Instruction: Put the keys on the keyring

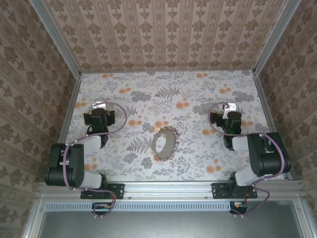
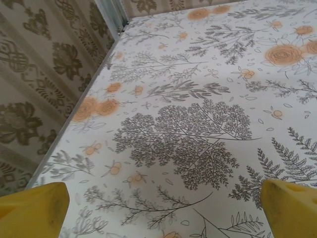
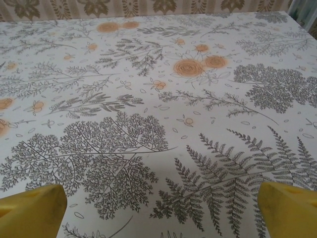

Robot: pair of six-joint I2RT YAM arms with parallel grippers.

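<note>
A wide grey ring (image 1: 165, 143) lies tilted on the flowered table (image 1: 198, 94), midway between the two arms. The keys are too small to make out from above, and no red head is visible. My left gripper (image 1: 99, 108) hovers at the table's left, well away from the ring. In the left wrist view that gripper (image 2: 166, 213) is open, its yellow fingers (image 2: 32, 208) wide apart over bare tabletop. My right gripper (image 1: 229, 110) is at the right side, also apart from the ring. In its own wrist view the right gripper (image 3: 161, 213) is open with nothing between its fingers (image 3: 290, 208).
Patterned walls (image 1: 163, 29) enclose the table on three sides, with metal posts (image 1: 54, 37) at the corners. The left wall (image 2: 44, 74) stands close to the left gripper. A metal rail (image 1: 168, 188) carrying the arm bases runs along the near edge.
</note>
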